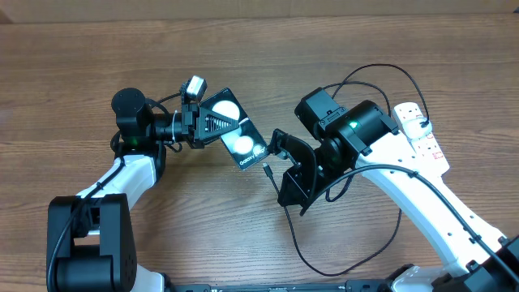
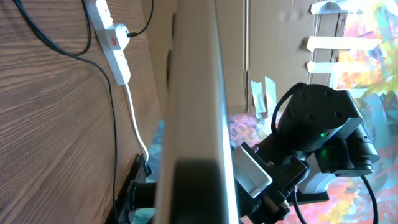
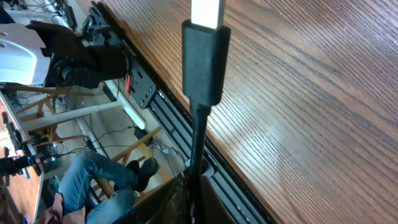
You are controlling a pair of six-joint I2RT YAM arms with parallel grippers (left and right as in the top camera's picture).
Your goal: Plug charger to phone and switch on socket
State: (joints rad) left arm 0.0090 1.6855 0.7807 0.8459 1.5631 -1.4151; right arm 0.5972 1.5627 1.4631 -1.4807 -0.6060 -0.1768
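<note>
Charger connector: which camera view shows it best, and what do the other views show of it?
The right wrist view: the charger connector stands large in the upper middle, black housing and bright metal end. Overhead shows only a tiny tip beside the phone. In the left wrist view I cannot make it out.

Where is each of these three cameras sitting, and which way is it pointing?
Overhead: above the table, looking straight down; both arms show, the left pincer holding the phone, the right pincer holding the charger.
Left wrist: on the left arm, sighting along the phone's edge towards the right arm and the socket.
Right wrist: on the right arm, looking along the charger's tip over the table edge; its own pincer shows dark at the bottom.
Shared: overhead and left wrist both see the socket.
</note>
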